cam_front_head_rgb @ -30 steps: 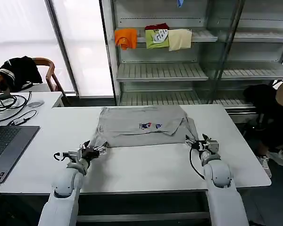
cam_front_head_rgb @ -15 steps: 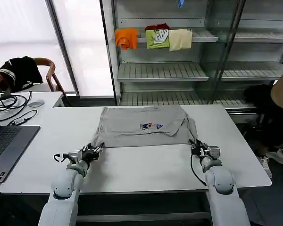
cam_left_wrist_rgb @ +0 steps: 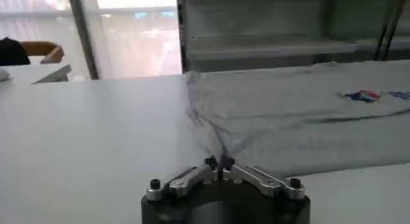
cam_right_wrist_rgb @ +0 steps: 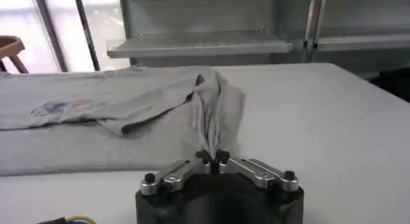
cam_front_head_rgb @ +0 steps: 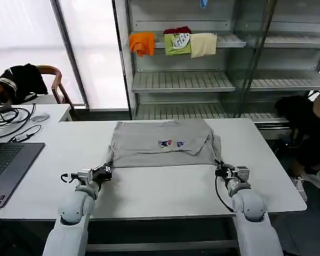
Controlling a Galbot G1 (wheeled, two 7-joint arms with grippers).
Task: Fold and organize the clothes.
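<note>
The light grey cotton short-sleeved shirt (cam_front_head_rgb: 162, 143) lies partly folded — its near corners are pinched by the left gripper (cam_front_head_rgb: 105, 171) at 7 o'clock and the right gripper (cam_front_head_rgb: 220, 168) at 5 o'clock; the final folds and stowing remain.

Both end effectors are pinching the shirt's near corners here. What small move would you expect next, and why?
Probably a short joint pull toward the table's front edge. The left end effector and right end effector are each shut on a near corner of the grey shirt, which lies flat on the white table and must slide nearer that edge before further folding.
</note>
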